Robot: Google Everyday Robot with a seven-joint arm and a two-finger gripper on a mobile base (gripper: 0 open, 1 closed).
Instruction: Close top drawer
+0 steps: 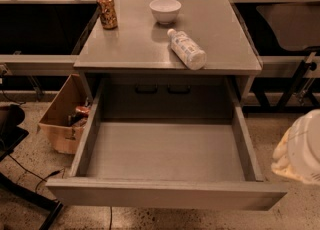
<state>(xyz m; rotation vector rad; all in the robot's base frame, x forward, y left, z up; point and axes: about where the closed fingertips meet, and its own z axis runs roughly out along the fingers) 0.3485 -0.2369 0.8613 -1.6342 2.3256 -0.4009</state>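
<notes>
One boxy grey metal top drawer (165, 195) open; end effector (300, 150) right.

Lab: grey metal workbenches (140, 44).

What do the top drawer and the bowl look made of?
The top drawer looks like grey painted metal: thin flat walls, dull sheen. The bowl looks like white glazed ceramic, perhaps plastic: smooth, plain. The gripper is at the right edge, beside the drawer, not touching it.

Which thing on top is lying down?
The white bottle, nearest the open top drawer; the can and bowl stand upright. The pincer sits low at the right edge.
</notes>
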